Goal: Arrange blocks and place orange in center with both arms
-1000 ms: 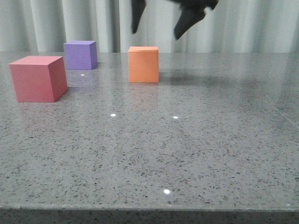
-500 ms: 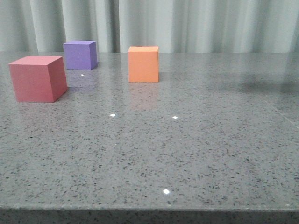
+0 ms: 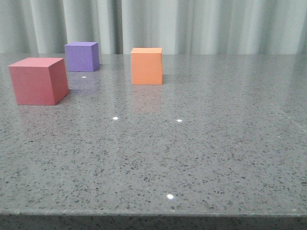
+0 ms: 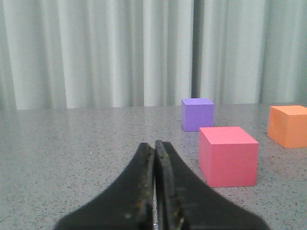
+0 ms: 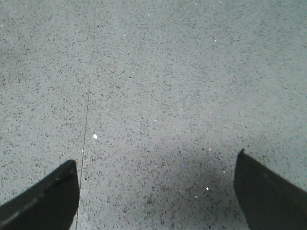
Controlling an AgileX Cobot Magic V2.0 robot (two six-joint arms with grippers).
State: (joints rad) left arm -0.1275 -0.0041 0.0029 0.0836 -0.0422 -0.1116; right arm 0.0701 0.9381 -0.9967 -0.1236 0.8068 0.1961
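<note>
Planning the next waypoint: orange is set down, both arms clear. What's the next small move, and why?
Probably open the left tool and move it toward the red cube. Its fingers are shut and empty, and red sits nearest it. Orange stands right of purple and red, not between them. The right tool is open over bare table.

The scene is lit evenly and softly from above. Small white glints of overhead lamps are reflected on the polished table (image 3: 201,158) in the front view, and faint mirror images are seen under the orange cube (image 3: 147,65) and the pinkish-red cube (image 3: 38,80). Short soft shadows are cast to the right of the cubes. The front view is sharp throughout. In the left wrist view the left gripper (image 4: 154,191) is rendered blurred. In the right wrist view a diffuse shadow is laid between the right gripper's fingers (image 5: 45,201).
</note>
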